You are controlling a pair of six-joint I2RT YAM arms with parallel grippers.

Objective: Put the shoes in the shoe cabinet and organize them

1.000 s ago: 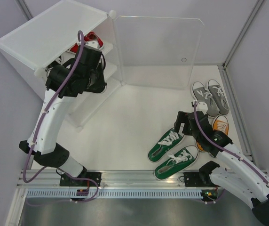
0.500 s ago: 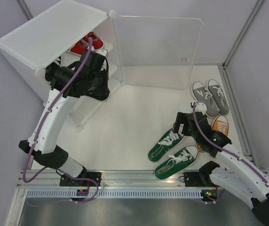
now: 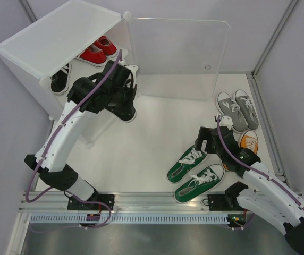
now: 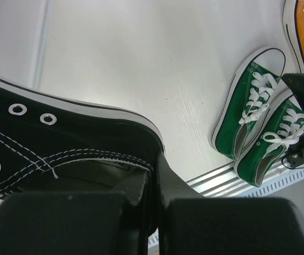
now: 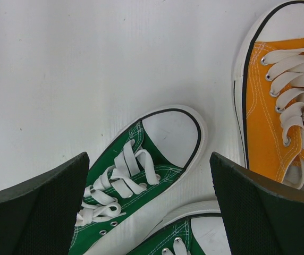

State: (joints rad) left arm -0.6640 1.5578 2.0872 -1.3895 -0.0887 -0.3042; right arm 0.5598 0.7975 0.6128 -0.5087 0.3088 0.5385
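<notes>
In the lower right of the overhead view, the right gripper (image 3: 204, 142) is hanging wide open just over the toe of a green shoe (image 3: 188, 162), whose length is running lower left to upper right. The orange pair (image 3: 247, 143) and grey pair (image 3: 238, 109) are lying beyond. Farther up, left of centre, the left gripper (image 4: 153, 183) is pinching the collar of a black shoe (image 4: 61, 143), jaws closed on it. The move, I'd say, is hinging on this: the shoe cabinet (image 3: 56, 37) is sitting up and left of that hand, with the other black shoe (image 3: 60, 81) and the red pair (image 3: 96, 51) shelved inside. Only the left wrist view is showing the pinch; only the overhead is showing more than an edge of the cabinet.
</notes>
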